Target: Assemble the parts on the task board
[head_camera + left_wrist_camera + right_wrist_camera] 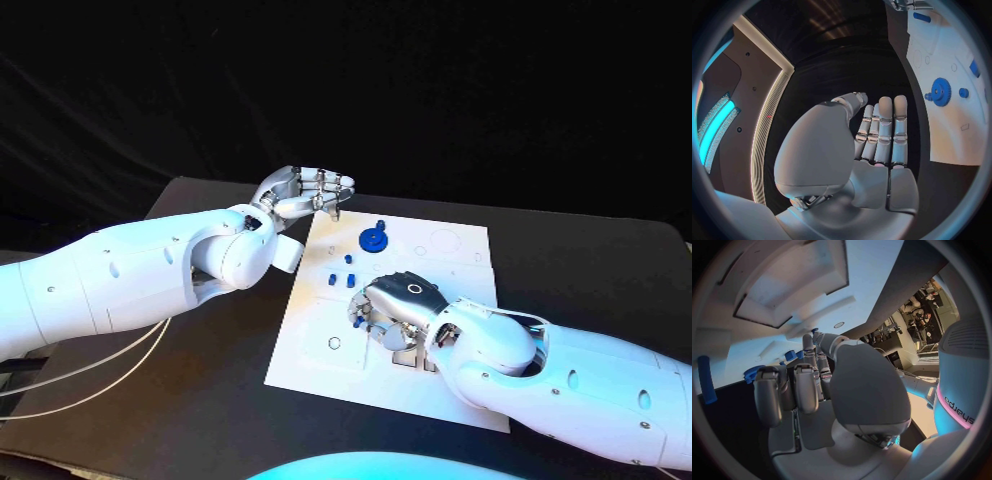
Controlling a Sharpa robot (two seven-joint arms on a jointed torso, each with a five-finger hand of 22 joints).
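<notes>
The white task board (325, 350) lies in the middle of the black table. A blue gear (374, 240) sits on its far part, with a blue peg (379, 224) just behind it and small blue parts (348, 279) nearer the middle. My left hand (306, 192) hovers at the board's far left corner; in the left wrist view its fingers (882, 130) are straight, side by side and hold nothing, with the gear (941, 91) beyond them. My right hand (397, 303) is curled down over the board's middle, beside the small parts. Its fingertips are hidden, so a grip is unclear.
The board (786, 270) has several empty recesses, including a large rectangular one (786, 290) on the near side of the right hand's wrist. A blue rod (707, 380) and the gear (751, 372) lie past them. Black tabletop (577, 260) surrounds the board.
</notes>
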